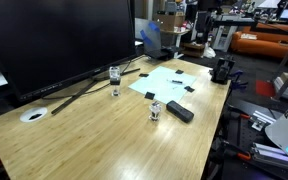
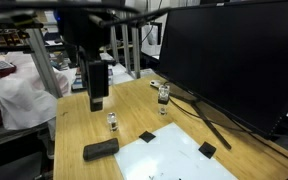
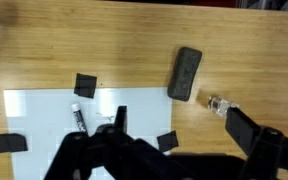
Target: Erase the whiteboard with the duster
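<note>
The duster is a black oblong block lying on the wooden table, beside the whiteboard; it shows in both exterior views and in the wrist view. The whiteboard is a flat white sheet held at its edges by black squares. A marker lies on it. My gripper hangs high above the table, open and empty, with the duster below and ahead of its fingers. It is in the frame in both of the exterior views.
A small glass bottle stands close to the duster. A second one stands near the large black monitor. A white round disc lies near the table's corner.
</note>
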`<move>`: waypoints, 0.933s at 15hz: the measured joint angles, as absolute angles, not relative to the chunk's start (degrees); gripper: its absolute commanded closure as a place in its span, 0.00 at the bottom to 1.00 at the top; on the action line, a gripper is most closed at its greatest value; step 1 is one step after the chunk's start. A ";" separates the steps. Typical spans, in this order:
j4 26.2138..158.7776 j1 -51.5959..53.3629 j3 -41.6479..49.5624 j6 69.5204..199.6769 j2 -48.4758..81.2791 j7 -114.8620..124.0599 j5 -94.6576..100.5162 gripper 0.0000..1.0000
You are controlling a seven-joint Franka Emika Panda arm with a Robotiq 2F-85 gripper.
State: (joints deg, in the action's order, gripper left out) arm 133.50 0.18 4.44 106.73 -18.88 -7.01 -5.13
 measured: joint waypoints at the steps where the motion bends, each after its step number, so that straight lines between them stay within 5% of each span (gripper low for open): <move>1: 133.95 0.97 4.12 106.73 -17.76 -7.93 -5.62 0.00; 14: 134.47 1.44 3.35 107.39 -16.33 -7.69 -5.91 0.00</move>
State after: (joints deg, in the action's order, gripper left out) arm 134.47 1.44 3.35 107.39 -16.33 -7.69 -5.91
